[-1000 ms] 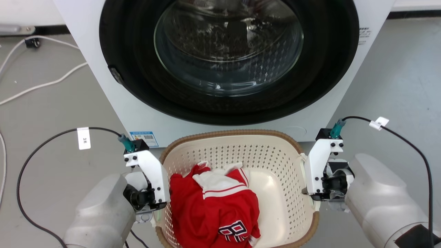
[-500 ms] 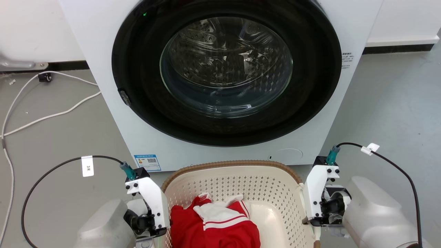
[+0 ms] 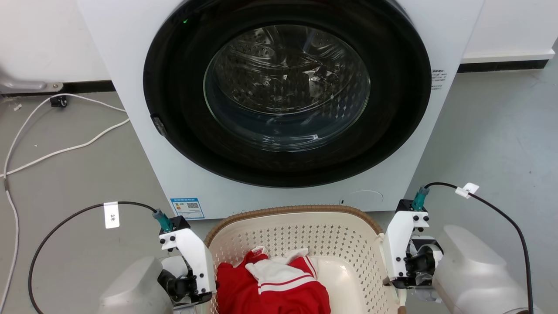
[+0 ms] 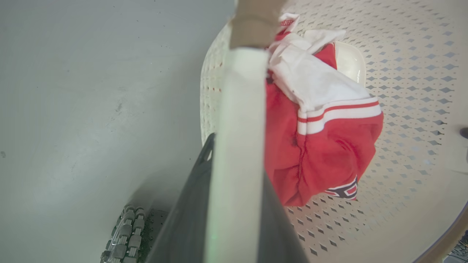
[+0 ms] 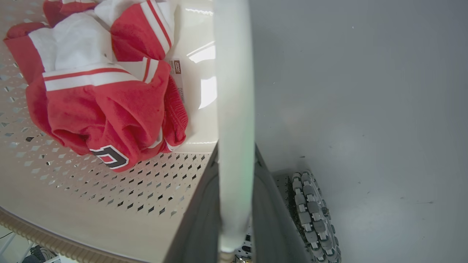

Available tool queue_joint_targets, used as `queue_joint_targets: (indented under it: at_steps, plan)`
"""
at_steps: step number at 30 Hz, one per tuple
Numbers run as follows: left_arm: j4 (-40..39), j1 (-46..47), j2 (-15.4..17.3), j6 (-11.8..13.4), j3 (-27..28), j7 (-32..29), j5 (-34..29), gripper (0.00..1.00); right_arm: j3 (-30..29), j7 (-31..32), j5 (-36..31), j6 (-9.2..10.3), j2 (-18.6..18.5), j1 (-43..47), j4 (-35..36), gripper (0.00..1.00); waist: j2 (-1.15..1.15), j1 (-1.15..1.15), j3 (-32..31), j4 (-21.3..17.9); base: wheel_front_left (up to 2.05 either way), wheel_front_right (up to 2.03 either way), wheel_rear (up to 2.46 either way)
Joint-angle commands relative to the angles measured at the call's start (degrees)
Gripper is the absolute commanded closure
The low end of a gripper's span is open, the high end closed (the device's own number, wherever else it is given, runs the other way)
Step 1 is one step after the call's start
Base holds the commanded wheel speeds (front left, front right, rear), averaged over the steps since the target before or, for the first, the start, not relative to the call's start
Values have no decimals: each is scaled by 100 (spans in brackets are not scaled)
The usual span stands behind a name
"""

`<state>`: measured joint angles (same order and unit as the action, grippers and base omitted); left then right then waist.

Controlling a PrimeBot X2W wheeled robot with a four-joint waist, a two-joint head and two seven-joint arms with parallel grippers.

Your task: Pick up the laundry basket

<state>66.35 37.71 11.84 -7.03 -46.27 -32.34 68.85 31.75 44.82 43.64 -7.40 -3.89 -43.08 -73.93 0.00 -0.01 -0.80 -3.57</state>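
Left wrist view: left tool clamps laundry basket.

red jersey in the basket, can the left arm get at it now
Probably not: the left gripper is shut on the white handle of the laundry basket. The red jersey lies uncovered beside it.

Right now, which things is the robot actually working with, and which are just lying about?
In the job: laundry basket, left gripper, right gripper, each clamping a white handle.
Just there: red-and-white garment in the basket, washing machine, white floor cable.
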Motion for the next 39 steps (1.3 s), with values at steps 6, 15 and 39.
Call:
queue_joint_targets:
  at_steps: [6,15,39]
  plan:
    - [-88,33,-85,-82,-19,62,118,100,-154,10,-124,-16,100,89,11,100,0,1,7,-21,0,0,0]
    - [-87,85,-86,-82,-57,83,206,100,-345,21,-257,-16,120,81,11,100,0,1,36,-23,0,0,0]
    - [-41,147,-96,-82,-185,69,358,100,-711,107,-537,-16,137,159,10,100,0,1,61,-41,0,0,0]
